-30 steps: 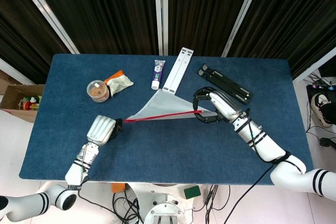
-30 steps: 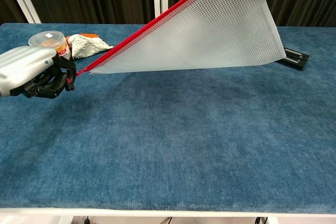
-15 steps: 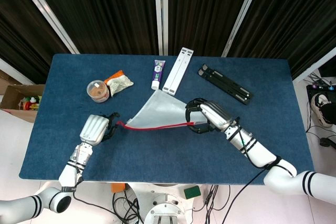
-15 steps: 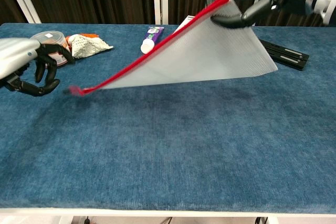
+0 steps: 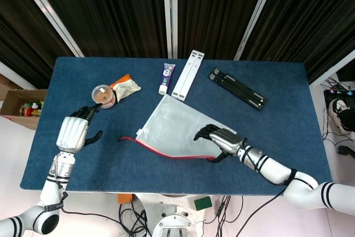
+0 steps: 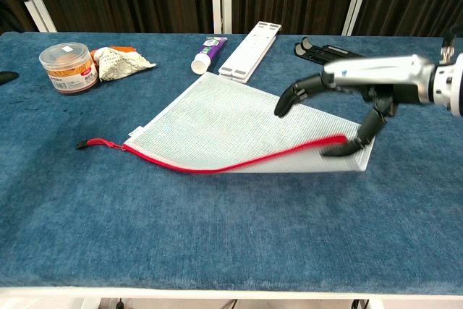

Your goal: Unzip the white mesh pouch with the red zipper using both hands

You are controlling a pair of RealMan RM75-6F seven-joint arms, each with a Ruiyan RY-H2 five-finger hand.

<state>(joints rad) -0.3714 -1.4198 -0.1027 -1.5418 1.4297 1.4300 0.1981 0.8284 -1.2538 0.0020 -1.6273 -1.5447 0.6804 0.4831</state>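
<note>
Both hands let go since the frame a second back: we had the white mesh pouch (image 5: pixel 177 131) strung taut in the air between them, and it had dropped flat onto the table (image 5: pixel 277 109).

Head view: left hand (image 5: pixel 72 131) had pulled well clear to the left, fingers spread, holding nothing. Right hand (image 5: pixel 219 140) hovered at the pouch's right end, fingers apart, released. Red zipper (image 5: pixel 172 154) ran along the pouch's near edge, pull tab (image 5: pixel 125 137) trailing off the left corner. We judged the zip mostly or fully run, but mesh was too fine to confirm an open mouth.

Chest view: right hand (image 6: pixel 347 99) arched over the right corner, one fingertip near or touching the zipper end; we couldn't tell contact. Left hand barely showed at the frame's left edge. Near edge (image 6: pixel 239 164) sat slightly lifted on the right.

If more travel is needed: we'd pin the right end flat, pinch the tab, pull straight along the teeth, keep the fabric taut.

Writing: toothpaste tube (image 5: pixel 166 77), snack jar (image 5: pixel 103 94) and crumpled packet (image 5: pixel 126 86) carried labels, none legible. White bar (image 5: pixel 188 74) and black stand (image 5: pixel 237 88) showed no text.
</note>
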